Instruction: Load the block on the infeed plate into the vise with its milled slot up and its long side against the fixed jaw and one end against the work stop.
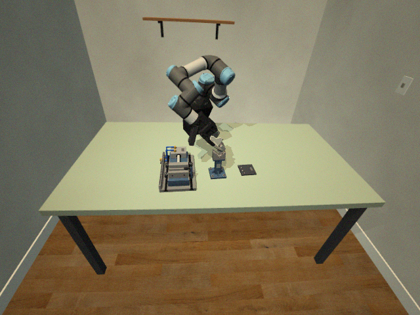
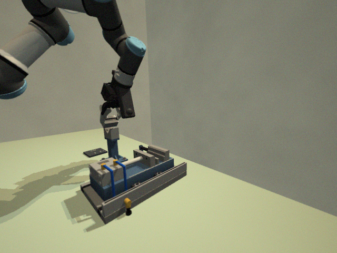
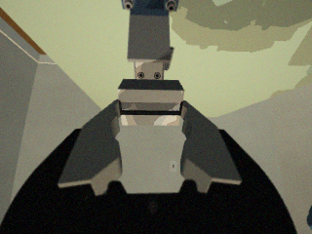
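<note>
My gripper (image 1: 216,144) (image 2: 109,117) (image 3: 150,100) is shut on the part (image 1: 215,140) (image 2: 110,124) (image 3: 151,151), a grey block. It holds the part right over the grey V-block (image 1: 218,156) (image 2: 111,133) (image 3: 148,44) on its blue post. I cannot tell whether the part touches the V. The vise (image 1: 177,168) (image 2: 136,174) stands open to the left of the V-block, with nothing between its jaws. The dark infeed plate (image 1: 247,169) (image 2: 95,152) lies bare to the right of the V-block. In the wrist view the part fills the gap between the two fingers.
The vise sits on a grey base with side rails (image 2: 152,182). Blue air hoses (image 2: 111,179) run over its cylinder end. A small yellow knob (image 2: 127,202) stands at its near rail. The pale green table (image 1: 305,163) bears all of these.
</note>
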Robot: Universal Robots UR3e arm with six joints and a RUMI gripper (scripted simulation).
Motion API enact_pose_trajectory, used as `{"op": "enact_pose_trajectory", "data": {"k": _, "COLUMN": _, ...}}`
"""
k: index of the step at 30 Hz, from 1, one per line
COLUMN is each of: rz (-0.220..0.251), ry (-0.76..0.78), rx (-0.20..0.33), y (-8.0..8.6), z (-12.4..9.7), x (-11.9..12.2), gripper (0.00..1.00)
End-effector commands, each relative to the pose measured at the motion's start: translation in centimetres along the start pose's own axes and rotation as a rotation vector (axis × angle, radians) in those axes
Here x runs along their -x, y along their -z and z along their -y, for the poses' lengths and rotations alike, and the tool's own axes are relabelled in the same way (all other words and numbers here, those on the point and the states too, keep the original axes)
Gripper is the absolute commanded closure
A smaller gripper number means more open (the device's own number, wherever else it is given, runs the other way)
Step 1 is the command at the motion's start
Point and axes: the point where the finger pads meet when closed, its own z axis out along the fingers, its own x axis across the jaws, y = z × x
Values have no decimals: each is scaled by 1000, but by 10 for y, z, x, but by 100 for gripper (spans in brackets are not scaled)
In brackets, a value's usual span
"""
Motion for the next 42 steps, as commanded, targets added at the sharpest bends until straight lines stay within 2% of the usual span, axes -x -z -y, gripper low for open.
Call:
{"op": "enact_pose_trajectory", "data": {"k": 1, "rz": 1, "ry": 2, "rx": -2, "y": 0, "z": 0, "x": 0, "gripper": 100}}
{"op": "enact_pose_trajectory", "data": {"k": 21, "rz": 0, "ry": 2, "rx": -31, "y": 0, "z": 0, "x": 0, "gripper": 100}}
{"op": "enact_pose_trajectory", "data": {"k": 37, "rz": 0, "ry": 2, "rx": -110, "y": 0, "z": -1, "x": 0, "gripper": 100}}
{"op": "enact_pose_trajectory", "data": {"k": 42, "rz": 1, "ry": 2, "rx": -154, "y": 0, "z": -1, "x": 0, "gripper": 100}}
